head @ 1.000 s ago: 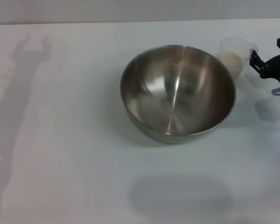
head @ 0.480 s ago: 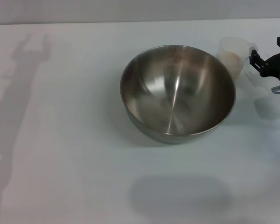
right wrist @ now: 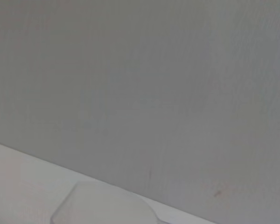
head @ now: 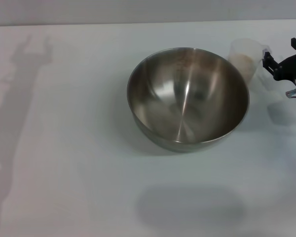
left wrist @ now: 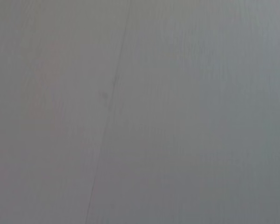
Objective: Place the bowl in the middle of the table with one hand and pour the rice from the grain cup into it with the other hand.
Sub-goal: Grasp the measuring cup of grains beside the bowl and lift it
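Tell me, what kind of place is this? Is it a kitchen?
Probably a robot test bench, not a real kitchen. There is only a plain white table, a steel bowl, a grain cup holding rice, and a right gripper beside the cup.

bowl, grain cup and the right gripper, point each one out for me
bowl (head: 187, 94), head view, on its shiny inner wall
grain cup (head: 245, 59), head view, on its translucent side wall, just right of the bowl
right gripper (head: 281, 66), head view, on the dark fingers at the right edge, beside the cup
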Motion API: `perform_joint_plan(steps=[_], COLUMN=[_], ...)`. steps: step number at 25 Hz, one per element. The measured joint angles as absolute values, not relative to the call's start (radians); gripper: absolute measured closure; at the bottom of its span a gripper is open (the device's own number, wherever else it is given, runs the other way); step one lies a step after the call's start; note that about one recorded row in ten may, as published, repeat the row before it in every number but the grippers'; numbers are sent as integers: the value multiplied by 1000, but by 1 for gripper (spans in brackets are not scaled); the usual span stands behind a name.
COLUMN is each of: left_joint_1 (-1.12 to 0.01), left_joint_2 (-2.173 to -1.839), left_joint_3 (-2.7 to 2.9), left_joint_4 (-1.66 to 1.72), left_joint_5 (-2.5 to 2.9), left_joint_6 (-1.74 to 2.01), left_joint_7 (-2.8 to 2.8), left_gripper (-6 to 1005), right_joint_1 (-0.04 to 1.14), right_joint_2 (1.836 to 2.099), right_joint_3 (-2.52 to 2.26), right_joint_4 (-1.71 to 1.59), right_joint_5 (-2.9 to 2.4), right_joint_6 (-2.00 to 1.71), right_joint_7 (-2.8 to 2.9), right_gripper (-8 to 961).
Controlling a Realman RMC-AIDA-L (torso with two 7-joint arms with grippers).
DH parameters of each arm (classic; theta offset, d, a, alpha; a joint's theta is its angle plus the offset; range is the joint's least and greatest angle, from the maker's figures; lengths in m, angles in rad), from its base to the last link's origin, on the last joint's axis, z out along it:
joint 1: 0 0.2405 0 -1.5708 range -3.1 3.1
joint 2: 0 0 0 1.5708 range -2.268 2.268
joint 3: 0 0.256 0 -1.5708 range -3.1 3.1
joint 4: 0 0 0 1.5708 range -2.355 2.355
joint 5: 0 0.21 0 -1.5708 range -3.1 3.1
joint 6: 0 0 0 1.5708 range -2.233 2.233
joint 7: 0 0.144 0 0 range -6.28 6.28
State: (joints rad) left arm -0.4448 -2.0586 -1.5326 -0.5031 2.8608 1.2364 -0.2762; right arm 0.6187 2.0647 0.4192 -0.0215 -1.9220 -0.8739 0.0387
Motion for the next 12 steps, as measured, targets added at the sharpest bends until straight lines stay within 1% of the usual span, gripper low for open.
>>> perform_joint_plan(steps=[4,9,12], left_joint_1=[-445,-446,-448], left_joint_2=[-2059,-2059,-2059], left_joint_3=[-1533,-1534,-1534], left_joint_4=[-503,-503,-503], left_joint_5=[2861,2861,2861], left_joint_6=[1236,1236,1236], left_joint_7=[-276,-276,-276], left_gripper=[525,525,525], right_joint_1=[620,620,621], right_joint_2=[2065,2065,2065], right_joint_3=[416,414,414], right_joint_4=[-21,-21,-21], right_joint_5=[-1923,-1925,-1928], right_joint_6=[-874,-874,-874], right_joint_7=[38,38,37], right_gripper=[215,266,376])
